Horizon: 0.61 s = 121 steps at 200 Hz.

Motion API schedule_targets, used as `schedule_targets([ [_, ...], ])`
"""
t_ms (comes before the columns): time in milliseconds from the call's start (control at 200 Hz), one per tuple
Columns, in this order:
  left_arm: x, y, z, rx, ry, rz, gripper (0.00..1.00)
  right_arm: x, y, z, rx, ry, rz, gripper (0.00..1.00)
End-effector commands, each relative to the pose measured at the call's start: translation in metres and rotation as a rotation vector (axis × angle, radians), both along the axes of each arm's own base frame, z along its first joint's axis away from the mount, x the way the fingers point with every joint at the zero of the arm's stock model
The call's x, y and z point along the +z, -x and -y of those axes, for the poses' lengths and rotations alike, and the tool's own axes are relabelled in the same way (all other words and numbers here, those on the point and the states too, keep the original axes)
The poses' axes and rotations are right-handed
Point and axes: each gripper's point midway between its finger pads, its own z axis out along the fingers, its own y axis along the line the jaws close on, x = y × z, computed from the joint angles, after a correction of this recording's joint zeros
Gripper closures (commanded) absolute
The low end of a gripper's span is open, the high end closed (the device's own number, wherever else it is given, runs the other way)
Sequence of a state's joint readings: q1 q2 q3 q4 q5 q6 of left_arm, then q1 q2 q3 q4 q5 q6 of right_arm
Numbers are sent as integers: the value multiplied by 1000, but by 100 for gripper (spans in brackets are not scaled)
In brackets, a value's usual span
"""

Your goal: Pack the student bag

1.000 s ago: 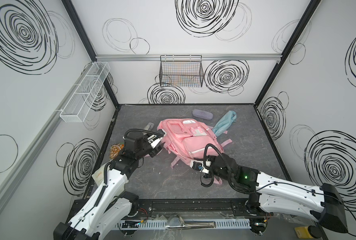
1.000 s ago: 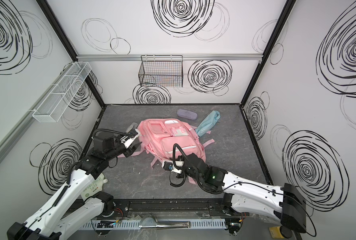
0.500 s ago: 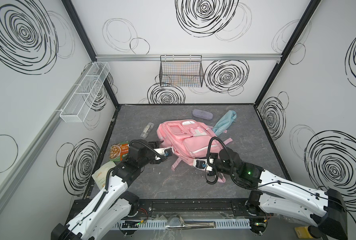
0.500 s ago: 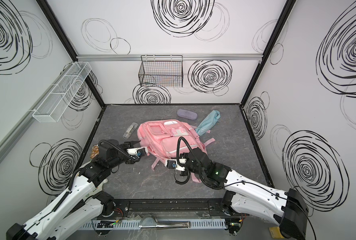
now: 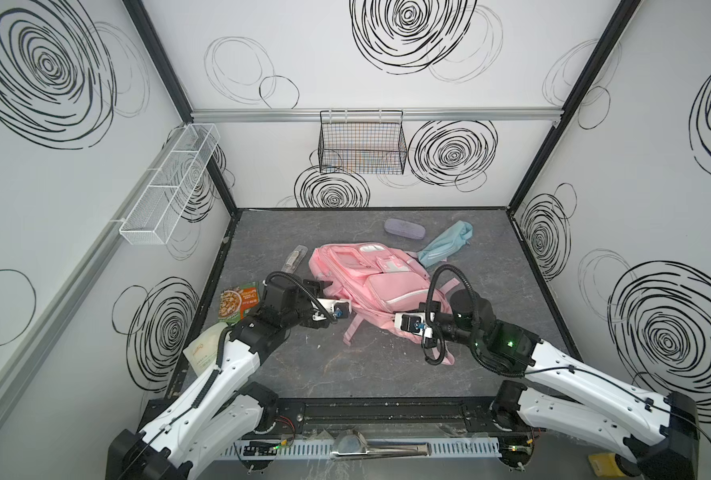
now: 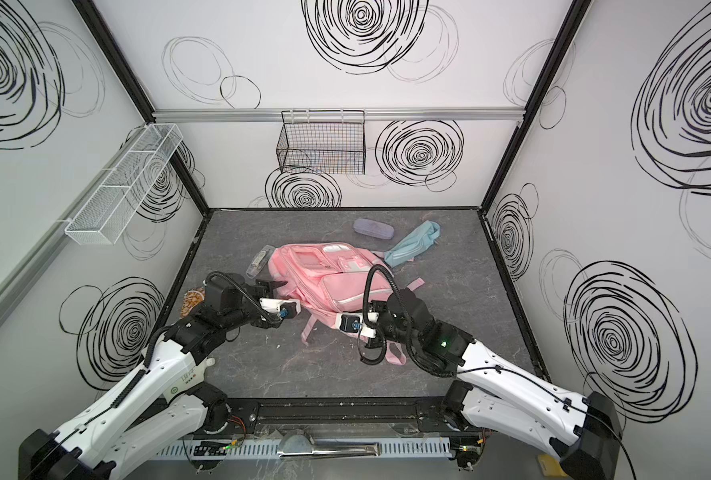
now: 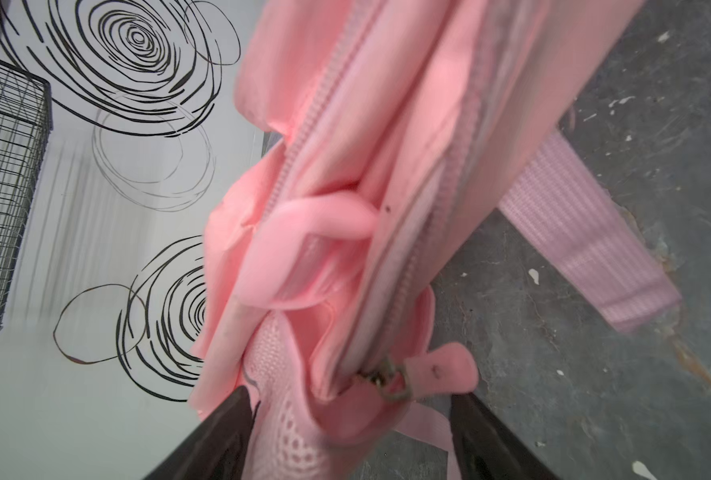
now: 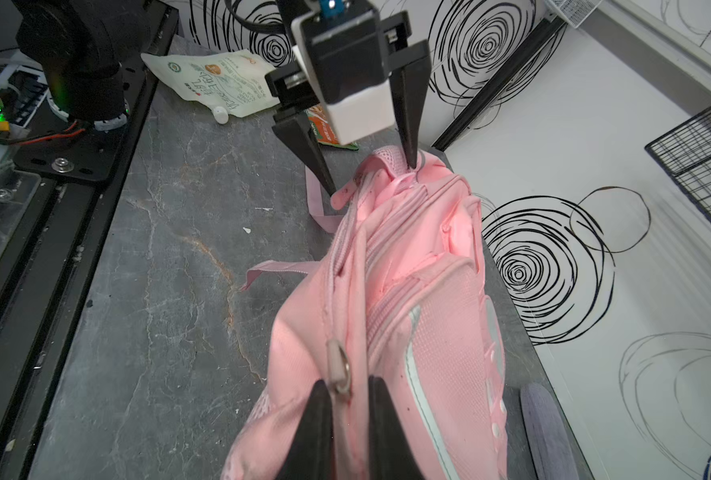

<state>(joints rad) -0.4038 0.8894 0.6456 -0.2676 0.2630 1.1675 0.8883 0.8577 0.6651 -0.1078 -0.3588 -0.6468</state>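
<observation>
The pink student bag (image 5: 381,280) (image 6: 337,276) lies on its back in the middle of the grey table. My left gripper (image 7: 351,395) (image 8: 370,174) is open, its two black fingers (image 5: 318,286) standing wide on either side of the bag's left end. The mesh loop and a pink zipper pull (image 7: 441,372) lie between them. At the bag's near right end my right gripper (image 8: 347,386) is shut on the bag's zipper seam. A metal-ringed zipper pull (image 8: 339,368) sits just ahead of its tips.
Behind the bag lie a purple case (image 5: 403,228) and a light-blue pouch (image 5: 445,245). To its left are a clear slim case (image 5: 295,257), a snack packet (image 5: 239,303) and a white spouted pouch (image 5: 204,353). A wire basket (image 5: 362,145) hangs on the back wall, a mesh shelf (image 5: 171,183) on the left.
My left jaws have spread wider, and the left arm has sunk lower and nearer the front, uncovering the snack packet and clear case. The right gripper keeps its hold.
</observation>
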Motion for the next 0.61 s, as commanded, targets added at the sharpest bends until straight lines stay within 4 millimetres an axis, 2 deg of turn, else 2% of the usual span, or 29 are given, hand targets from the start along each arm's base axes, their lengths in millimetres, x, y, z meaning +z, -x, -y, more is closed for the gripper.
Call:
schedule_targets([
  [0, 14, -2, 9, -49, 42, 47, 25, 94, 11, -6, 81, -253, 163, 100],
  [140, 20, -2, 12, -74, 88, 44, 33, 96, 12, 0, 76, -258, 160, 100],
  [320, 18, 4, 21, -130, 117, 0, 54, 99, 10, 5, 69, -276, 163, 100],
  [465, 15, 8, 24, -151, 129, -6, 57, 105, 10, 8, 83, -300, 164, 100],
  [600, 20, 15, 30, -192, 167, -8, 86, 108, -2, 12, 31, -319, 164, 100],
])
